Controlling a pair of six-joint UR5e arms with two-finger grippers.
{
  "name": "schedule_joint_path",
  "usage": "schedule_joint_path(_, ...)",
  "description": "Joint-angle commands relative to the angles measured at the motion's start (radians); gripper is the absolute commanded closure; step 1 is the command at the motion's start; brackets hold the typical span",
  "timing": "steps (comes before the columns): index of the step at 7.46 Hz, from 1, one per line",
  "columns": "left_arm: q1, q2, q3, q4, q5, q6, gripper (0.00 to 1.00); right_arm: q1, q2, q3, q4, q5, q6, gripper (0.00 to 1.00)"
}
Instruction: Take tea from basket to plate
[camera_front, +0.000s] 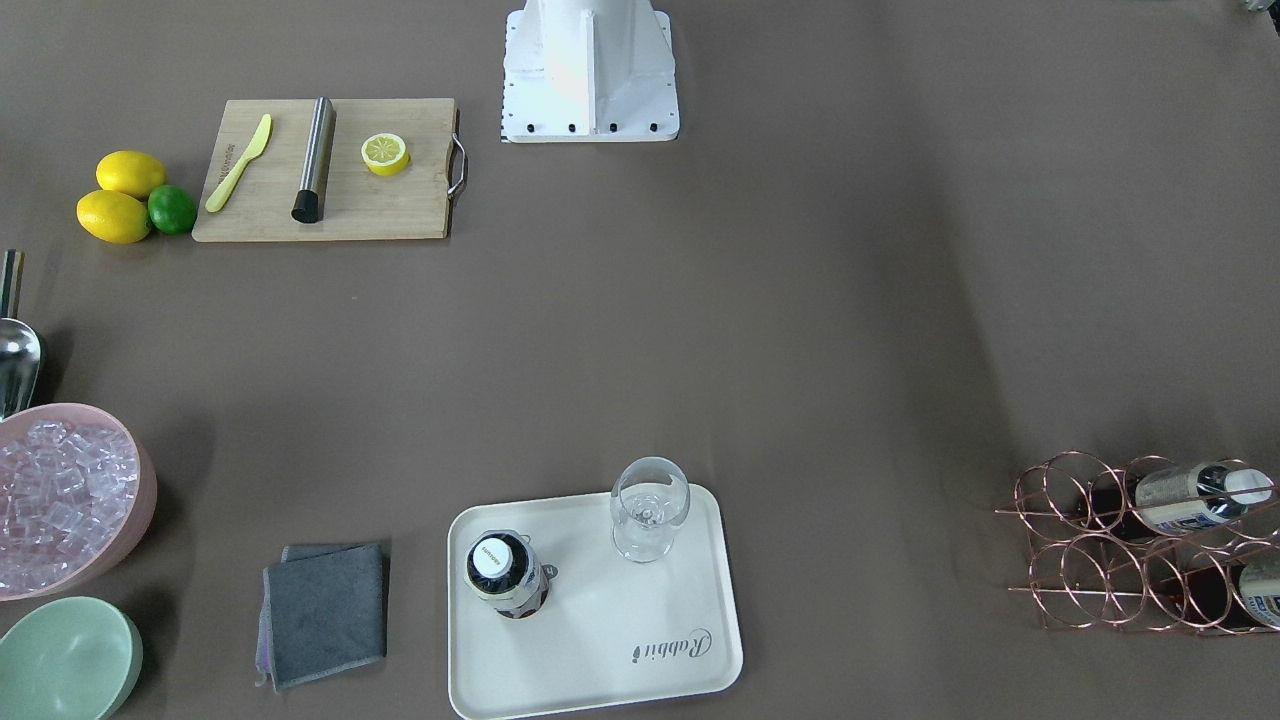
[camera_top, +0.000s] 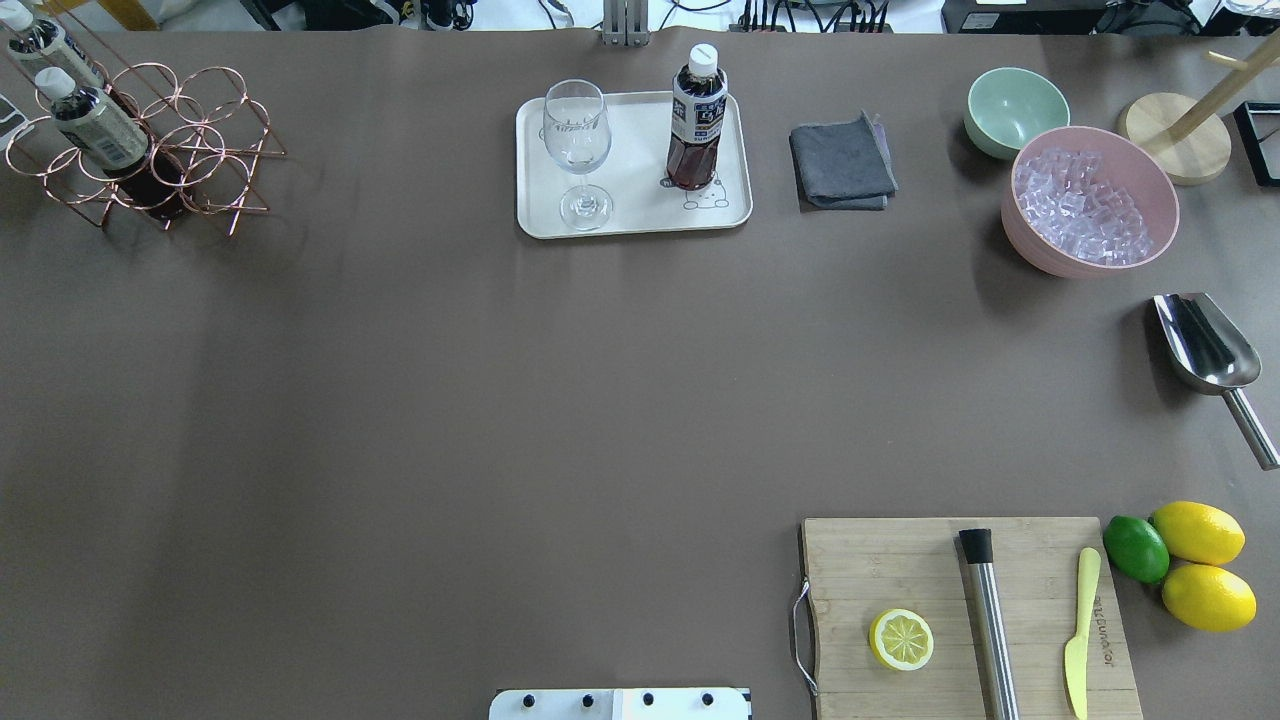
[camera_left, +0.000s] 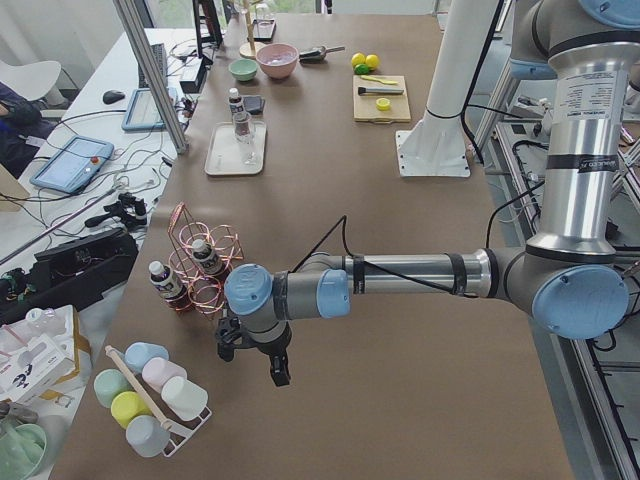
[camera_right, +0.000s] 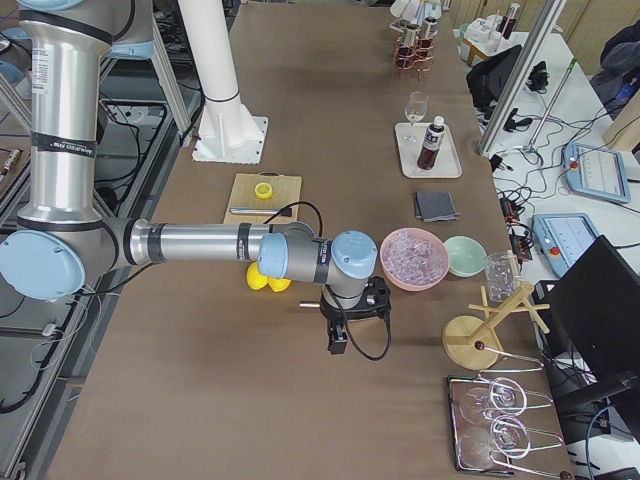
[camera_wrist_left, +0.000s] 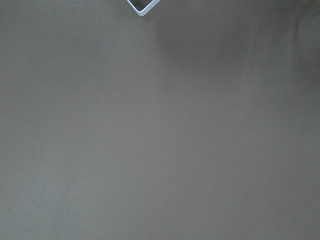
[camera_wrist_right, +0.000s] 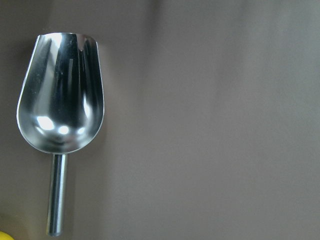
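One tea bottle upright on plate, just beside glass; two more in basket, well apart from plate. Placing step looks finished. Well apart from plate: left gripper, right gripper; both spread wide. Next: probably nothing left to grasp.

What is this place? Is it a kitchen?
Probably a robot lab, not a kitchen, dressed up like a drinks bar. A big robot arm reaches over the table, a control tablet sits nearby, and a tea bottle, ice cubes and lemons are laid out.
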Motion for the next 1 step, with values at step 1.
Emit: schedule_joint_path(1, 0.003, -0.006, 0.011, 0.0, -0.001, -0.001, 0.03, 0.004, 0.0, 0.003, 0.0, 0.019, -0.002, 0.01)
